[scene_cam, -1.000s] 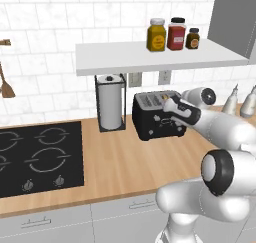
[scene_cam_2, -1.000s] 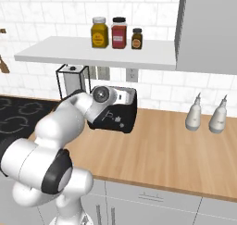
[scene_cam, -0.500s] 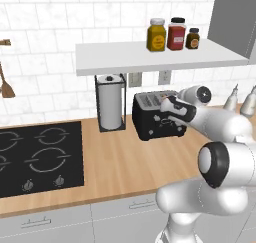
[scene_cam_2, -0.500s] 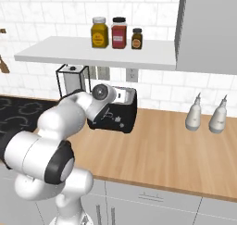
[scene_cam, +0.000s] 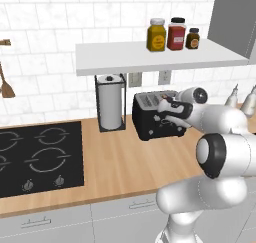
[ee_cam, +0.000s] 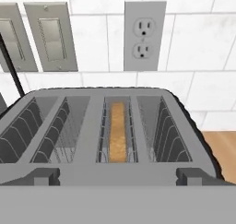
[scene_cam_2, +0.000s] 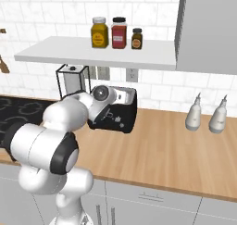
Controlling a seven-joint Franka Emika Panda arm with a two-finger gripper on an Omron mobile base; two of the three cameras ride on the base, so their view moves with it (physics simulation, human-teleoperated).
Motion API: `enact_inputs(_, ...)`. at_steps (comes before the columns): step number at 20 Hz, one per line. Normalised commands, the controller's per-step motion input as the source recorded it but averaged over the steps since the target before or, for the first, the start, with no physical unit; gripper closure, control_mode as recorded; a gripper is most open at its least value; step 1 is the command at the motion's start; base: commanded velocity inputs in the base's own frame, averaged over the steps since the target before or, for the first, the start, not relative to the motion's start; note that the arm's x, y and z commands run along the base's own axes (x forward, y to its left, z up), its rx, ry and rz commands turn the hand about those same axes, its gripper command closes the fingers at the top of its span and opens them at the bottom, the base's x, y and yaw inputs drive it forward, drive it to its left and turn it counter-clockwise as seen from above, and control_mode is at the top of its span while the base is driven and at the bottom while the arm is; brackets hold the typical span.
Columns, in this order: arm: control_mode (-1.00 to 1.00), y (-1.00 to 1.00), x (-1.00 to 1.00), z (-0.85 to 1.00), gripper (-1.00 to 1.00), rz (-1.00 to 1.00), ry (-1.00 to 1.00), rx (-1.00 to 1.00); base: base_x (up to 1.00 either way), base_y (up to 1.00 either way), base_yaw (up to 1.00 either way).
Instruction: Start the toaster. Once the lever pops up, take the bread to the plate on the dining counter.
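One square slice of bread (ee_cam: 118, 132) with a brown crust, standing on edge in the third slot from the left of the black boxy four-slot toaster (scene_cam: 159, 115), top crust low between the wire guides. Likely light, stiff enough to lift by its upper edge, but crumbly under a hard pinch; best taken across the flat faces near the top crust once raised. Toaster itself probably steady, lever on the front face needing a firm downward push first.

Two-finger gripper (scene_cam: 170, 115) spread wide, pinching nothing, poised just at the toaster's front upper edge; dark fingertips (ee_cam: 42, 175) at 6 o'clock in the hand view.

Around it: paper-towel roll in a black wire holder (scene_cam: 110, 107) just beside the toaster at 9 o'clock, black hob (scene_cam: 35, 157) farther at 8 o'clock. White shelf (scene_cam: 150, 57) with three spice jars (scene_cam: 172, 34) overhead at 12 o'clock, limiting a straight upward lift. Two pale bottles (scene_cam_2: 206, 118) well apart at 3 o'clock. Grey wall socket (ee_cam: 144, 34) behind.
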Motion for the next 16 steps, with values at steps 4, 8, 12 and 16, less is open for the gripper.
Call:
enact_inputs(4, -1.0, 0.0, 0.12, -0.2, -1.0, 0.0, 0.0, 0.0, 0.0, 0.0, 0.0)
enact_inputs(8, -1.0, 0.0, 0.08, -0.05, -1.0, 0.0, 0.0, 0.0, 0.0, 0.0, 0.0)
enact_inputs(12, -1.0, -0.02, 0.14, 0.0, -1.0, 0.0, 0.0, 0.0, 0.0, 0.0, 0.0)
enact_inputs(16, -1.0, -0.02, 0.2, 0.0, -1.0, 0.0, 0.0, 0.0, 0.0, 0.0, 0.0)
